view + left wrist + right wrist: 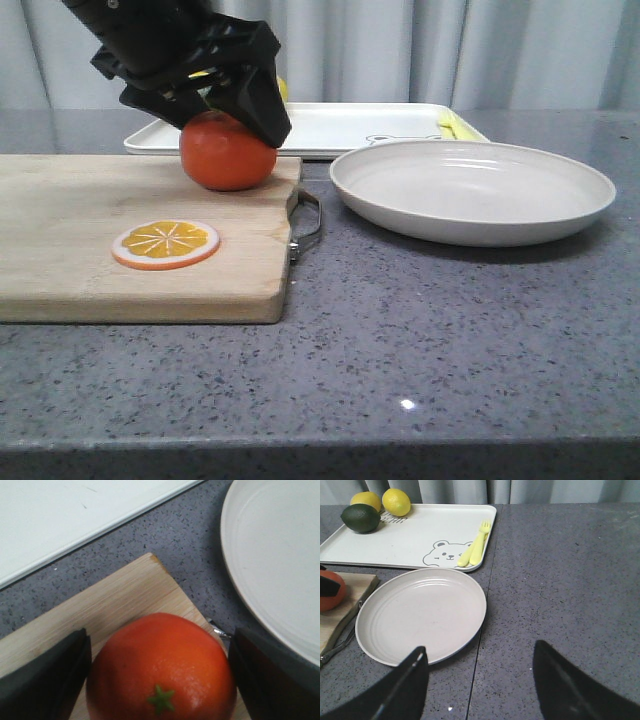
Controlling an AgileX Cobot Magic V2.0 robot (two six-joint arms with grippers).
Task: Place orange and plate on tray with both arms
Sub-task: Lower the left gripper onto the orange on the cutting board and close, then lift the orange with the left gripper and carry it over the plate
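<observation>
The orange (228, 152) sits on the far right corner of a wooden cutting board (100, 230). My left gripper (228, 128) comes down over it, and in the left wrist view (160, 680) its two black fingers (45, 680) press both sides of the orange (160, 665). The off-white plate (470, 190) lies on the table right of the board. The white tray (340, 125) with the bear drawing lies behind both. My right gripper (480, 680) is open and empty above the bare table, just beside the plate (422, 615). It does not show in the front view.
An orange slice disc (165, 244) lies on the board, whose metal handle (308, 225) points at the plate. On the tray (420, 535) lie two lemons (396, 501), a dark lime (361, 518) and a yellow fork (477, 542).
</observation>
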